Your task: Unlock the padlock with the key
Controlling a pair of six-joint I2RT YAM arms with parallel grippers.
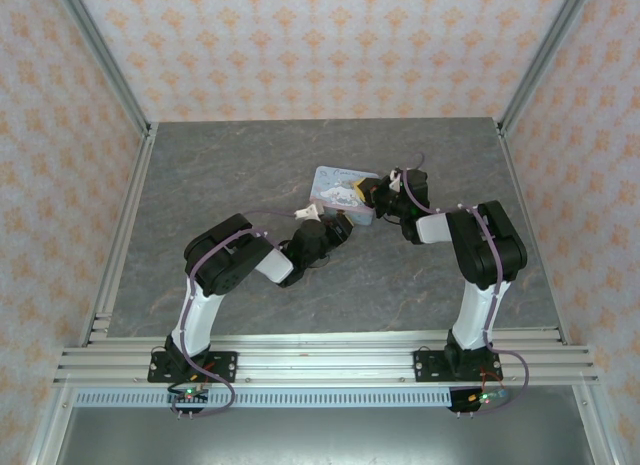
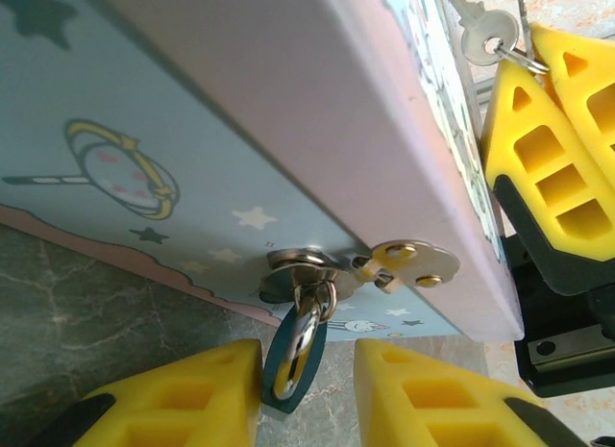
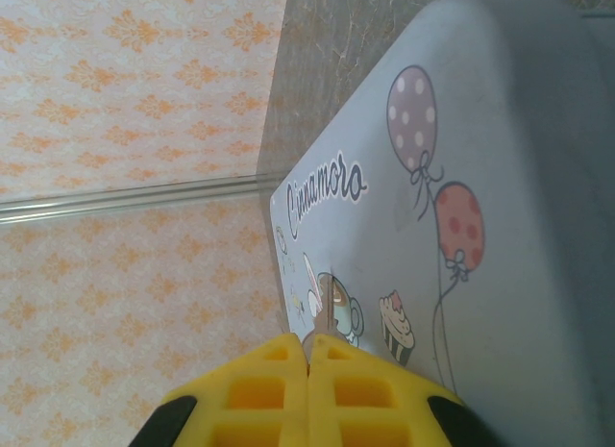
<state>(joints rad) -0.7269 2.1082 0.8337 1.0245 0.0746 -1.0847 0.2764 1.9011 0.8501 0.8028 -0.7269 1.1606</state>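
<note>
The yellow left fingers [image 2: 207, 389] are wide apart at 6 o'clock, one on each side of the tiny dark blue-teal padlock [image 2: 288, 365]. I think they are there to hold it still. The padlock hangs from a little metal clasp [image 2: 317, 264] on the pale blue rectangular tin [image 2: 192, 130], which sits on the grey worktop [image 1: 250, 165]. At 2 o'clock the yellow right fingers [image 2: 553, 149] pinch the ring of the small silver key [image 2: 488, 34], ready to bring it over.
</note>
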